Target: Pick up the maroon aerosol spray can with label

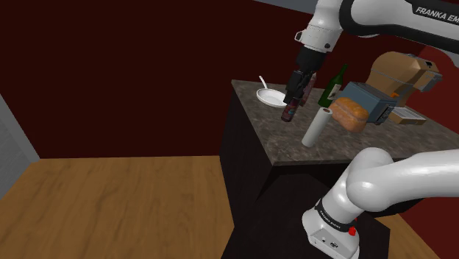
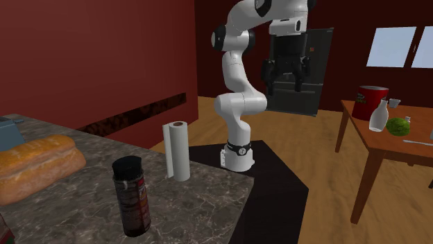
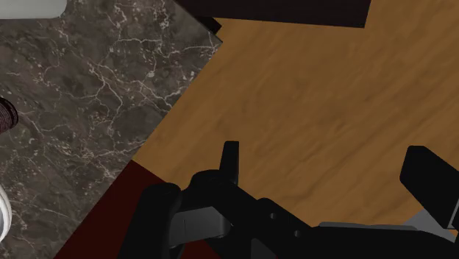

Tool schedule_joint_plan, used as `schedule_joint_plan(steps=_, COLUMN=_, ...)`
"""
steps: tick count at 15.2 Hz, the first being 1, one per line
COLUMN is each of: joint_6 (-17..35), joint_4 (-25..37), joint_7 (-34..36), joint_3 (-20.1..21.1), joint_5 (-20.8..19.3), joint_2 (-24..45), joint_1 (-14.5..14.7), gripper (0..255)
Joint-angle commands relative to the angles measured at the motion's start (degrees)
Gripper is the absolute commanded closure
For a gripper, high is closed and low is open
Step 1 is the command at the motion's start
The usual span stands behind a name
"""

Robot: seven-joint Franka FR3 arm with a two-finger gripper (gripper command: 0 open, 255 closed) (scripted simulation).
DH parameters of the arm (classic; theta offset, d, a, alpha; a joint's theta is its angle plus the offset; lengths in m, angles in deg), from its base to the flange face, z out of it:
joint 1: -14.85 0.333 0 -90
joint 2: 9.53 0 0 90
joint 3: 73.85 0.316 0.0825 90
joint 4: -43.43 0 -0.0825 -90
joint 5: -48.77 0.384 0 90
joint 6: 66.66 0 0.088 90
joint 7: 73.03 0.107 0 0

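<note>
Wrist view shows you the gripper (image 3: 324,153) with fingers wide apart and empty, high up by the counter's edge. The maroon spray can (image 2: 132,197) stands upright near the paper roll. If you descend off-centre, a finger may tip the can over.

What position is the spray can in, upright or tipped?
Upright: the spray can stands on its base on the marble counter, cap up.

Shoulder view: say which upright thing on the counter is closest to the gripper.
The dark spray can with maroon label, just under the gripper; green bottle and paper roll stand to that view's right.
</note>
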Motion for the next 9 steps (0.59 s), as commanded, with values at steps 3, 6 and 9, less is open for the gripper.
schedule_joint_plan(steps=3, joint_6=1.1, joint_4=-0.65, joint_7=-3.0, joint_3=-2.37, joint_5=-1.73, joint_2=0.52, joint_1=-0.75, gripper=0)
schedule_joint_plan(steps=6, joint_6=2.93, joint_4=-1.11, joint_7=-7.44, joint_3=-5.94, joint_5=-4.23, joint_2=1.86, joint_1=-1.87, gripper=0)
schedule_joint_plan(steps=9, joint_6=4.91, joint_4=-0.96, joint_7=-11.85, joint_3=-9.51, joint_5=-6.51, joint_2=3.86, joint_1=-2.92, gripper=0)
